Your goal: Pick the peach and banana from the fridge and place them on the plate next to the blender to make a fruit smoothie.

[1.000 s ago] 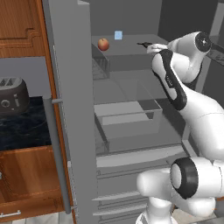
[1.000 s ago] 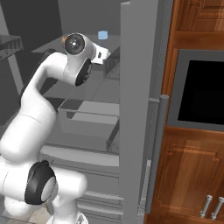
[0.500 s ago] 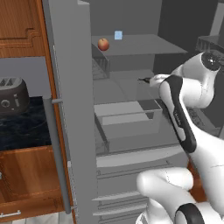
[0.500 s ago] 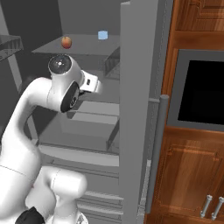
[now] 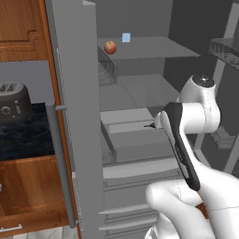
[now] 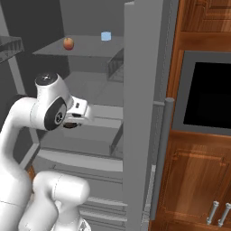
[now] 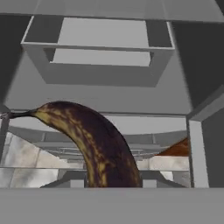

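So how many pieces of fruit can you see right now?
2. The peach sits on the fridge's upper shelf beside a pale-blue cube; the banana is held in the claw. Others may be hidden in drawers.

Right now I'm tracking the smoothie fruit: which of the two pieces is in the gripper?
The banana, dark brown-black and curved, is held in the shut gripper. The peach, round and orange-red, sits on the fridge's upper shelf beside a pale-blue cube.

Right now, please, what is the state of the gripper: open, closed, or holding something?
Gripper: closed on the dark brown-black, yellow-flecked curved banana, as the hand view shows.
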